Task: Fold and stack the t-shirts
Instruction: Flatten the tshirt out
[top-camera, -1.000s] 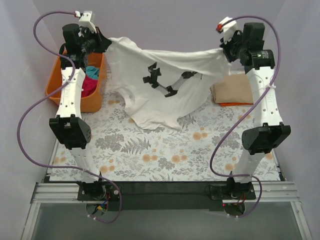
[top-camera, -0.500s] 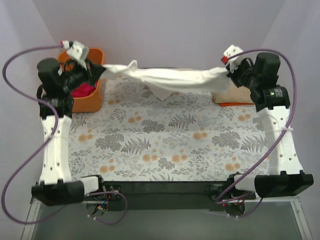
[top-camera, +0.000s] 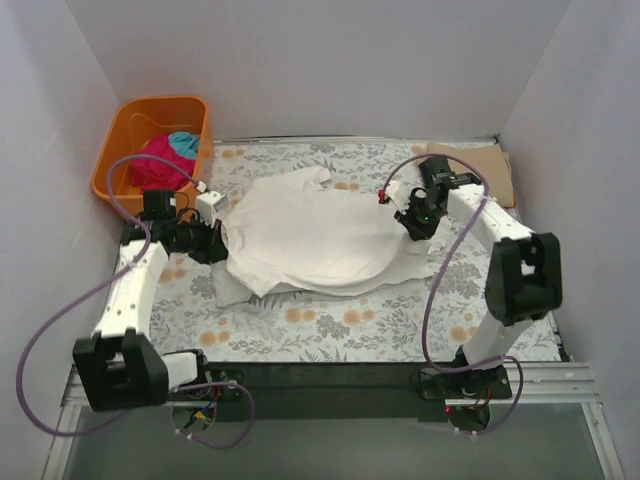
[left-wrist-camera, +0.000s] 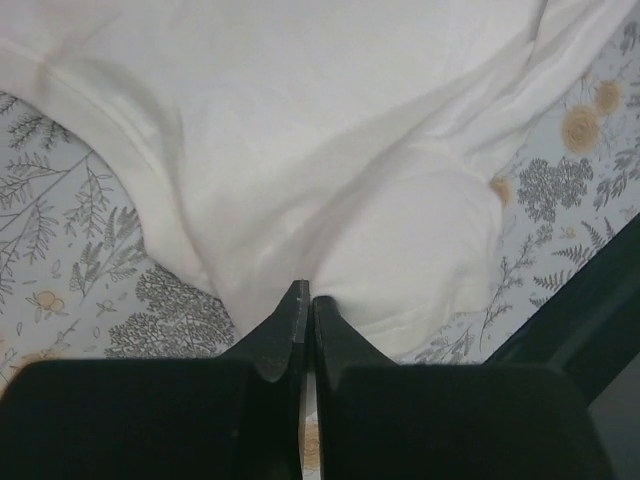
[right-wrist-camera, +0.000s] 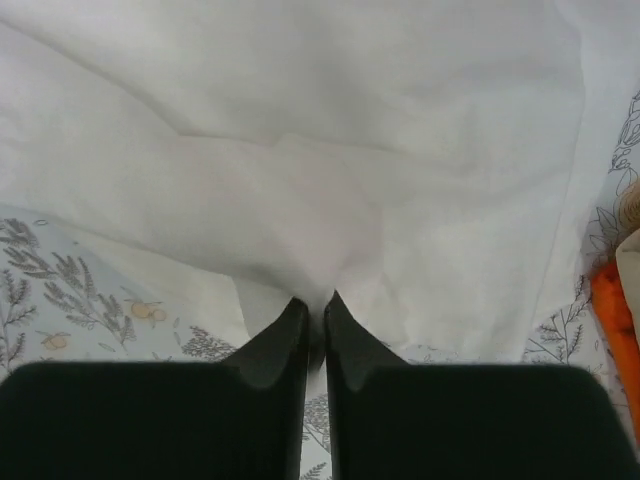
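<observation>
The large white t-shirt (top-camera: 310, 235) lies spread on the floral table covering, plain side up, with no black print showing. My left gripper (top-camera: 215, 243) is low at its left edge and shut on a pinch of the white cloth (left-wrist-camera: 330, 130). My right gripper (top-camera: 408, 222) is low at its right edge and also shut on the white cloth (right-wrist-camera: 300, 130). In both wrist views the fingertips (left-wrist-camera: 305, 295) (right-wrist-camera: 315, 298) pinch a fold of the shirt. The tan shirt (top-camera: 480, 165) lies folded at the back right. The magenta shirt (top-camera: 155, 160) and teal shirt (top-camera: 183, 143) lie in the tub.
The orange plastic tub (top-camera: 165, 101) stands at the back left corner. The floral table covering (top-camera: 330, 325) shows along the front. An orange edge (right-wrist-camera: 612, 315) under the tan shirt shows at the right of the right wrist view. Purple cables loop beside both arms.
Both arms have swung down and toward the front, carrying the white shirt from stretched in the air to lying spread on the table. Both grippers have kept their hold.
</observation>
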